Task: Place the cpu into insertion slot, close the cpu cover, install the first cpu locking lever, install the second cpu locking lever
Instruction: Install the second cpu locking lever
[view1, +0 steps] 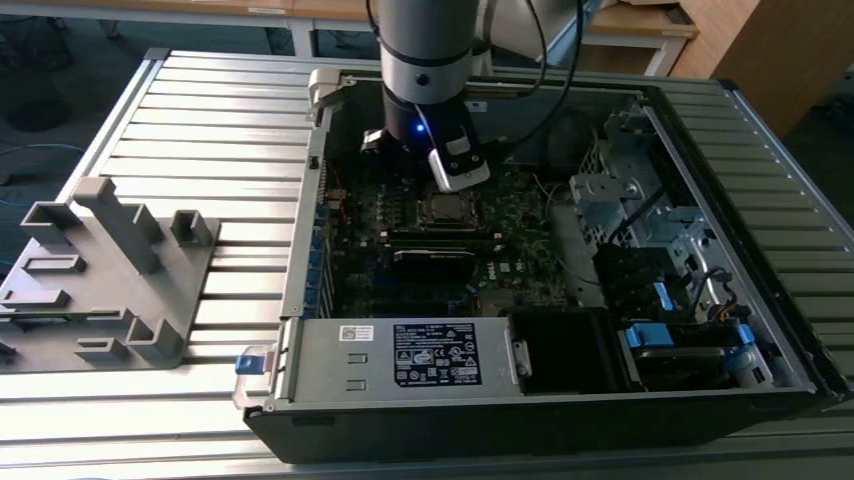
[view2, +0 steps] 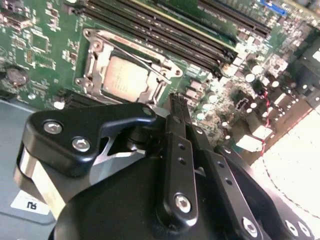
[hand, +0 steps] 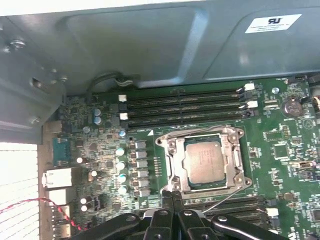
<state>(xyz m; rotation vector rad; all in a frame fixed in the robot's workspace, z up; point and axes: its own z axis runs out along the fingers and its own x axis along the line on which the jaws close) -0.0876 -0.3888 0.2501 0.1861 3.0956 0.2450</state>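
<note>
The cpu (hand: 204, 159) is seen seated in the insertion slot (hand: 172, 165), with the cpu cover (hand: 235, 145) lowered around it. The gripper (hand: 175, 197), fingers pressed together and empty, is poised beside a thin locking lever (hand: 220, 200); hooking it appears to call for fine sideways pressure.

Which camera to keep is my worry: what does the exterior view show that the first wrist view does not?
Only the exterior view: the whole black computer case, the grey ribbed table and a grey plastic fixture. Only the first wrist view: a thin wire lever beside the socket and a round silver coin cell. Both: the dull silver square cpu seated in the green motherboard.
</note>
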